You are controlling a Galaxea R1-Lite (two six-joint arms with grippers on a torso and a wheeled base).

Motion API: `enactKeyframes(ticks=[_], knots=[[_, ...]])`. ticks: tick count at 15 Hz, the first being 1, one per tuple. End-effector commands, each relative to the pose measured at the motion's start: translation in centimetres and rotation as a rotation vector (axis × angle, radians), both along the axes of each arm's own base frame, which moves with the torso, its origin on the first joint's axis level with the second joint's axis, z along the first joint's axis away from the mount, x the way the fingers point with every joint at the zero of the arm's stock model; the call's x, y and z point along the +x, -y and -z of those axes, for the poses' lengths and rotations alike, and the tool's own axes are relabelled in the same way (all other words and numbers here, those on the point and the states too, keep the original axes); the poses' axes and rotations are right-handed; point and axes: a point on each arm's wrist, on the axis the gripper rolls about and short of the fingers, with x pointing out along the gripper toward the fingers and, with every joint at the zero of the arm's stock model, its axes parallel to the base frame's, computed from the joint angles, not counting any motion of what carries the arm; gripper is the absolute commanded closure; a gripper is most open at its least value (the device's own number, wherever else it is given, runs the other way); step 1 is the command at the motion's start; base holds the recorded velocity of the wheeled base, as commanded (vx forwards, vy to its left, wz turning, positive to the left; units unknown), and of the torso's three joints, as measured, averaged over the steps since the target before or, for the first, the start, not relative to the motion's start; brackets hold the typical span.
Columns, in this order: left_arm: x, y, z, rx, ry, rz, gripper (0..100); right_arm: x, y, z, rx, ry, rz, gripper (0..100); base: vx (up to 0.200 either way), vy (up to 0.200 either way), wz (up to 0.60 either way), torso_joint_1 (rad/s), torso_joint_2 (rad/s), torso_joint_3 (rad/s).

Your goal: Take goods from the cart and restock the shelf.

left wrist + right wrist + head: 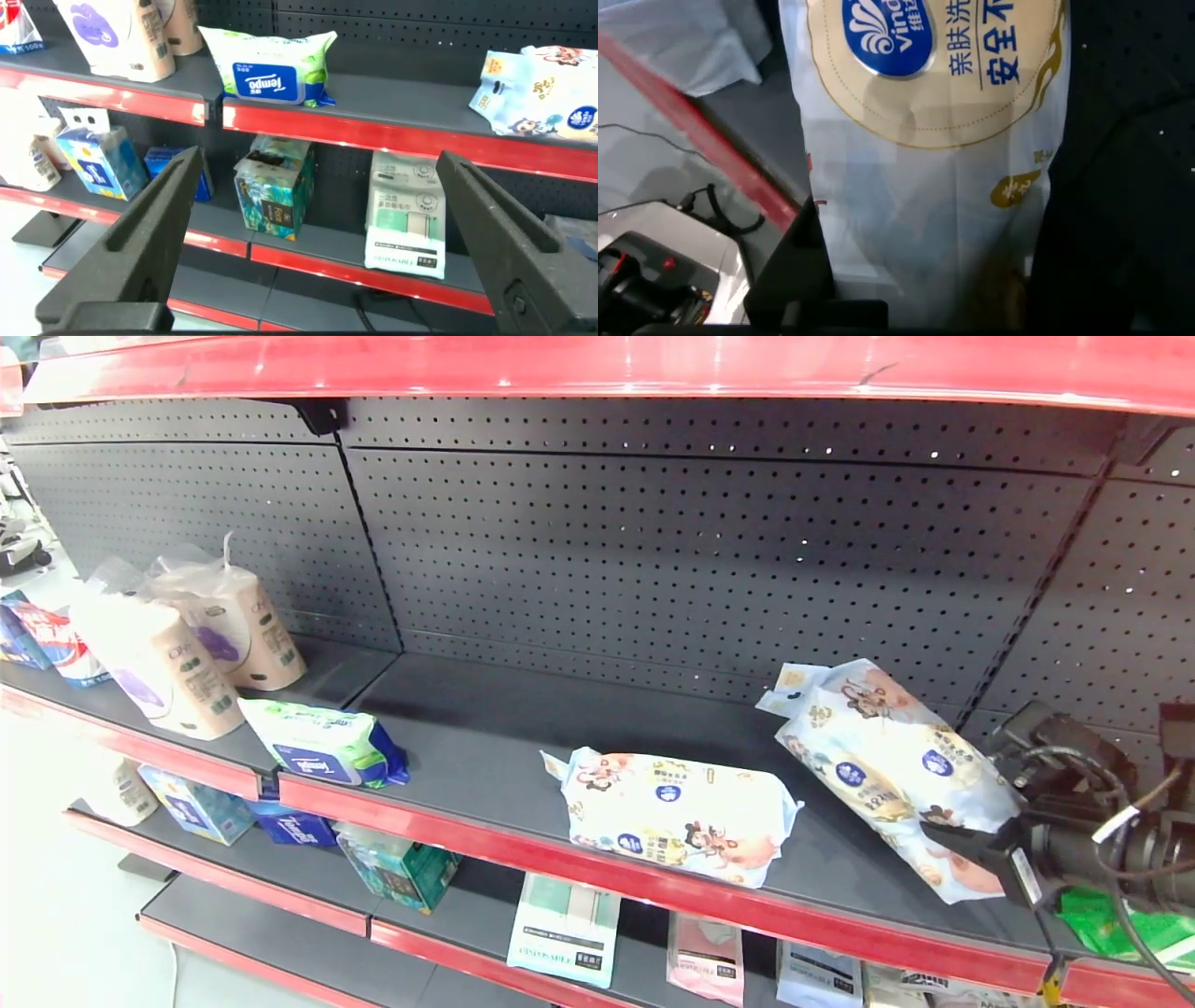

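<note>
My right gripper (982, 859) is shut on a white cartoon-print pack (887, 765) at the right end of the grey shelf (485, 747). The pack is tilted, its far end towards the pegboard back and its near end over the red front edge. In the right wrist view this pack (924, 187) sits between the right gripper (924, 271) fingers. A second, matching pack (677, 812) lies flat on the shelf to its left. My left gripper (318, 252) is open with nothing between its fingers, lower down and facing the shelves in front.
A green and blue wipes pack (322, 742) and wrapped tissue rolls (187, 644) stand at the shelf's left. Bare shelf lies between the wipes and the flat pack. The red upper shelf (597, 364) overhangs. Lower shelves hold boxes (273, 191). A green packet (1120, 924) lies under my right arm.
</note>
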Motion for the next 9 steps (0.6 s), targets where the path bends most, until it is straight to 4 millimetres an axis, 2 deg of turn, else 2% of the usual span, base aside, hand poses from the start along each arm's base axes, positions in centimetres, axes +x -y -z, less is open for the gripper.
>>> enactKeyframes(ticks=[1,5,7,9], knots=[[0.0,0.0,0.0,0.0,0.001,0.0,0,3.8,0.5,0.9,0.005,-0.034,0.006,100,0.0,0.0,0.0,0.0,0.0,0.0],[0.0,0.0,0.0,0.0,0.001,0.0,0,7.7,-0.1,0.5,-0.079,0.025,-0.159,100,0.0,0.0,0.0,0.0,0.0,0.0],[0.0,0.0,0.0,0.0,0.001,0.0,0,9.0,-0.3,1.0,-0.138,0.041,-0.237,100,0.0,0.0,0.0,0.0,0.0,0.0],[0.0,0.0,0.0,0.0,0.001,0.0,0,10.0,-1.3,0.9,-0.156,0.059,-0.283,100,0.0,0.0,0.0,0.0,0.0,0.0]])
